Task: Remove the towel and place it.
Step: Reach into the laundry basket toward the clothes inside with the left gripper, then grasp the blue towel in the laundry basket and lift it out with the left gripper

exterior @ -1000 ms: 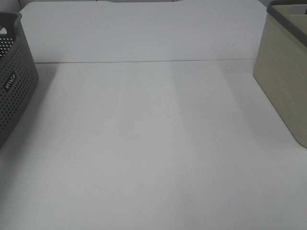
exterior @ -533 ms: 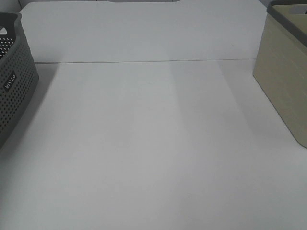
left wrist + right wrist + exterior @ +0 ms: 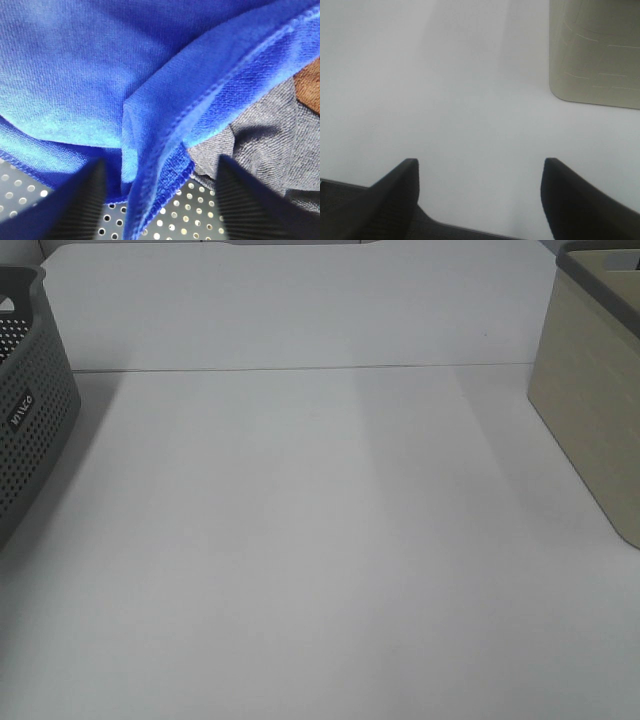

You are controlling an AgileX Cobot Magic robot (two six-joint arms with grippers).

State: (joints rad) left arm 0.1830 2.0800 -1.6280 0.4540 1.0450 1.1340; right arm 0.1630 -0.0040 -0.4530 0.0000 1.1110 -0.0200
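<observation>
The royal-blue towel [image 3: 90,75] fills most of the left wrist view, lying rumpled inside a perforated grey basket [image 3: 200,215]. A stitched fold of its edge runs down between the fingers of my left gripper [image 3: 160,200]. Those fingers stand apart on either side of the fold, with gaps showing beside it. My right gripper [image 3: 480,195] hangs open over the bare white table [image 3: 445,100], with nothing between its fingers. The high view shows neither gripper, and the towel does not show there.
A grey cloth [image 3: 270,145] and a brown one [image 3: 310,85] lie next to the towel. In the high view the grey perforated basket [image 3: 30,390] stands at the left edge. A beige basket [image 3: 590,390] stands at the right, with its corner [image 3: 595,50] near my right gripper.
</observation>
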